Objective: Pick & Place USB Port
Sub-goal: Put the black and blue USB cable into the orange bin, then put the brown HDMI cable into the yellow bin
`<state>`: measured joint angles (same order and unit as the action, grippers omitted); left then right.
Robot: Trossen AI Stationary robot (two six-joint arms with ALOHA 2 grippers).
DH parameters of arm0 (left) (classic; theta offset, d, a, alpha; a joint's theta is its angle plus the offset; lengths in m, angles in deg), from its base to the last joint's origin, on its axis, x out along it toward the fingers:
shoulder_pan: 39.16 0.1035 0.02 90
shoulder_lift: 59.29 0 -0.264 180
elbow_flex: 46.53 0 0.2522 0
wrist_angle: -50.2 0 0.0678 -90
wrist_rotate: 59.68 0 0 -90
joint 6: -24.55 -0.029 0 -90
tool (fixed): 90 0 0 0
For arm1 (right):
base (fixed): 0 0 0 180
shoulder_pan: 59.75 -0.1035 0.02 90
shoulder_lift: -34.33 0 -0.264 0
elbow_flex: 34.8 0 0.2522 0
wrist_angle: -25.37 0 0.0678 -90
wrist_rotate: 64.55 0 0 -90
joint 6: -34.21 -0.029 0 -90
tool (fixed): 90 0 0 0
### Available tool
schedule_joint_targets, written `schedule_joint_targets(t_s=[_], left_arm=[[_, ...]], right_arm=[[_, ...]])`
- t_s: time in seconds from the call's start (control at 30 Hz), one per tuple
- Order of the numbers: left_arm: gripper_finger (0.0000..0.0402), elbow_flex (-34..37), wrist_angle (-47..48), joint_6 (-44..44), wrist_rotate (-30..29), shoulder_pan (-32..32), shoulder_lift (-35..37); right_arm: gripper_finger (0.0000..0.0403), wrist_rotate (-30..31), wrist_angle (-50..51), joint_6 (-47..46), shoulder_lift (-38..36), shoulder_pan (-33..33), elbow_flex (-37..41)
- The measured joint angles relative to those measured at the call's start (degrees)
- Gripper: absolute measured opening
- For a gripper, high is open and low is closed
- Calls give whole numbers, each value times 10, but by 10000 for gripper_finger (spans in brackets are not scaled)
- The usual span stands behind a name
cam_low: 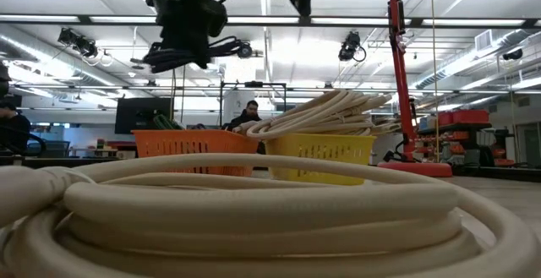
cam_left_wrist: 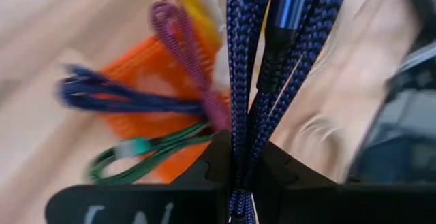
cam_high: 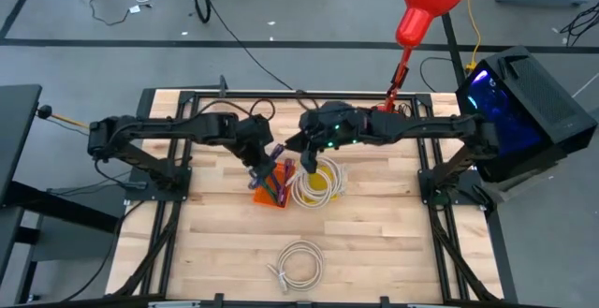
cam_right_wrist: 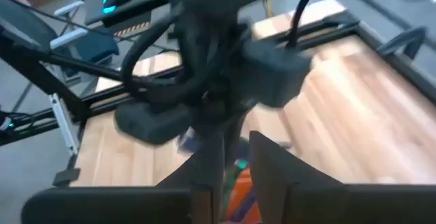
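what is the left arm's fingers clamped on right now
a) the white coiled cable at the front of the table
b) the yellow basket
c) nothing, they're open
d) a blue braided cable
d: the left wrist view shows the left gripper with its fingers pinched on the blue braided cable, above the orange basket.

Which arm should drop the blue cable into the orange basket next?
Left. Its gripper is already shut on the blue cable and hangs right over the orange basket. The right gripper sits over the yellow basket, holding nothing visible.
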<state>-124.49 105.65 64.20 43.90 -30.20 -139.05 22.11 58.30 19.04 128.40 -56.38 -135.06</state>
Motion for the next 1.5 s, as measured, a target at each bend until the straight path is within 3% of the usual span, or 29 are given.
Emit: schedule_joint_targets(t_s=[0.2,0.57,0.67,0.9,1.3,1.5], left_arm=[[32,56,-97,117,-5,-25,0],[32,103,-160,259,-102,-50,0],[37,103,-163,268,-117,-56,0],[88,103,-167,267,-131,-67,0],[95,103,-207,213,-136,-67,0],[95,103,-231,193,-123,-66,0]], right_arm=[[72,18,25,36,-32,9,0],[72,26,95,101,-57,21,-1],[72,25,110,113,-59,23,-1],[72,5,125,128,-61,23,-1],[72,-20,171,127,-61,18,-1],[72,-31,223,99,-61,-31,0]])
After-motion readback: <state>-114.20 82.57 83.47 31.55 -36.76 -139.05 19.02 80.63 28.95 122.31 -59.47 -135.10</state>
